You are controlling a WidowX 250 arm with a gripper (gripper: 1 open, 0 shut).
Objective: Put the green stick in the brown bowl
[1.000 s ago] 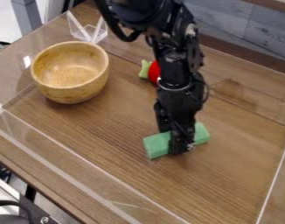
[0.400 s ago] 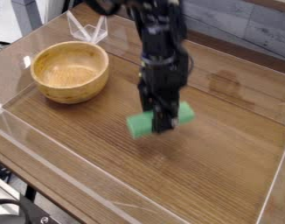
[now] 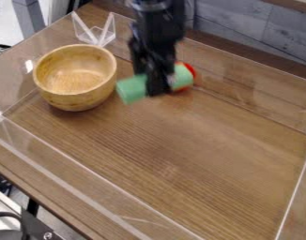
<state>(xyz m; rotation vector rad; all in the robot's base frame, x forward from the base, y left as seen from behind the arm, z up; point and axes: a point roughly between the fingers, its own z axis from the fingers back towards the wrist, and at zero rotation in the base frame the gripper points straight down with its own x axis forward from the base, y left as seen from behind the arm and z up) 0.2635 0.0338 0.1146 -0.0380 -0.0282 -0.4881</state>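
Since the earlier frame, the green stick [image 3: 134, 88] has been lifted from the lower middle of the bench [image 3: 181, 159] and carried up and to the left, toward the brown bowl [image 3: 75, 77]. It is now held in the air just to the right of the bowl, close to the rim but not yet over the hollow. The end effector [image 3: 153, 80] points downward and is pinching the stick near its middle, with the fingers pressed against its two long sides. Part of a red round toy [image 3: 183, 78] is seen just right of the stick, farther from the bowl.

For the step in hand, it is judged that the stick should be carried further left until its whole length is over the inside of the bowl, and only then lowered. The grip should be kept firm during the travel, and the near rim must be cleared by the lower edge of the stick. The release is best done low, so that the stick does not bounce out.

The stick is seen as a flat, matte, light-green block with plain faces. It looks a little shorter than the bowl is wide, so it should fit inside.
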